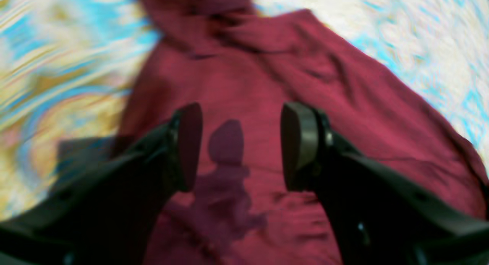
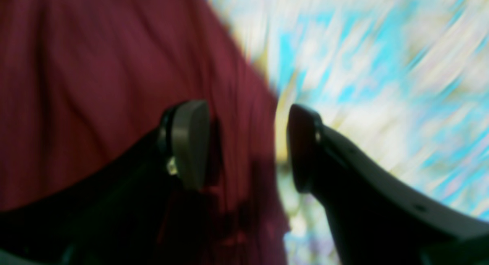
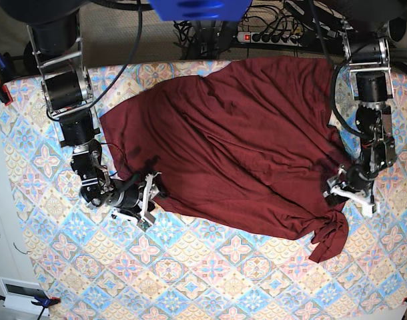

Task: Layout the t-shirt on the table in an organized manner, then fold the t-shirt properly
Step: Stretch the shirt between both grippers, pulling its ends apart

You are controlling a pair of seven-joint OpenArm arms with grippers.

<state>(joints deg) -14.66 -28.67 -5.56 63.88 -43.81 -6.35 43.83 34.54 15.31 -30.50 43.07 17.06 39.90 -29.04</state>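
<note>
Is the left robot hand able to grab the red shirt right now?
Probably yes. The left gripper hangs open right above the t-shirt, with only cloth showing between its jaws and nothing in the way.

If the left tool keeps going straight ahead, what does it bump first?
Probably the t-shirt: the open left tool points right at the red cloth, with nothing between, though depth is blurry.

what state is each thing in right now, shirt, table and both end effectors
t-shirt: spread out unfolded, wrinkled, a bunched bit at one lower corner
table: patterned cloth, partly covered by the t-shirt
left end effector: open above the shirt, holding nothing
right end effector: open over the shirt's edge, holding nothing
</note>
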